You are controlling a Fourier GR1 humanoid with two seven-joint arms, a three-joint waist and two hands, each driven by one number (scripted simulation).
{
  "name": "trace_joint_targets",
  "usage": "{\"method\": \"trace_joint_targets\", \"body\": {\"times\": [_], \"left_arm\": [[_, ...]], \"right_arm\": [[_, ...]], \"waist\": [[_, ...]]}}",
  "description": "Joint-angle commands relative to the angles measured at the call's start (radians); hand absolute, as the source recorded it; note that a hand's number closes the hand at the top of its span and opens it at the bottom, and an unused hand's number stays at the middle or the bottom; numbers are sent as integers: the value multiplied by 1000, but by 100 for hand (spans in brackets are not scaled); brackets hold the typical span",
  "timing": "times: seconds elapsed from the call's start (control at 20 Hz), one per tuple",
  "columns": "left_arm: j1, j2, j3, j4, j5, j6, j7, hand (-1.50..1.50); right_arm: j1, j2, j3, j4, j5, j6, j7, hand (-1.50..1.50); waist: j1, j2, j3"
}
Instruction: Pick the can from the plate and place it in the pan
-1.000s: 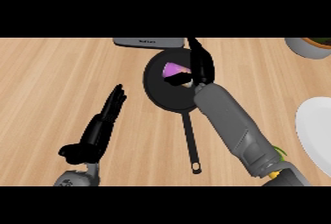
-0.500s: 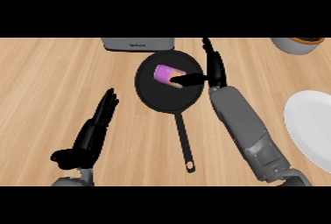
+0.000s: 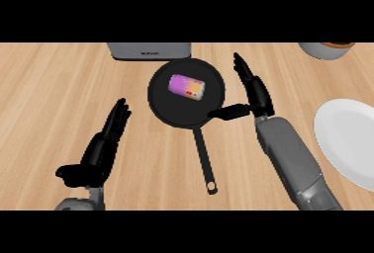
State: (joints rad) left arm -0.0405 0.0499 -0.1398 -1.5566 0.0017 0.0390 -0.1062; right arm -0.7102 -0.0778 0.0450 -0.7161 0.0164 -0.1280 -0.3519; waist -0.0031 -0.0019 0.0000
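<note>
right hand (image 3: 252, 94) off can (image 3: 187, 86) since half second ago, fingers now straight, thumb out over pan (image 3: 171, 111) rim, holding nothing. can lies on its side inside pan, long axis slanting down to right, left of right hand (the nearer one). left hand (image 3: 99, 148) open, resting lower left. plate (image 3: 350, 141) bare at right edge.

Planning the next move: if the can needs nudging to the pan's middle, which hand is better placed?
The right hand: open beside the pan's rim, nearer the can than the left hand.
</note>
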Motion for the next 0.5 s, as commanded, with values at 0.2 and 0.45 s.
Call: {"method": "trace_joint_targets", "body": {"times": [0.2,0.45], "left_arm": [[27,9,5,-92,16,-23,72,0],[70,-3,-13,-99,-29,-18,39,0]], "right_arm": [[260,-77,47,-256,29,98,-27,-150],[320,-59,56,-400,70,104,60,-150]], "waist": [[-1,-1,0],[4,0,0]]}}
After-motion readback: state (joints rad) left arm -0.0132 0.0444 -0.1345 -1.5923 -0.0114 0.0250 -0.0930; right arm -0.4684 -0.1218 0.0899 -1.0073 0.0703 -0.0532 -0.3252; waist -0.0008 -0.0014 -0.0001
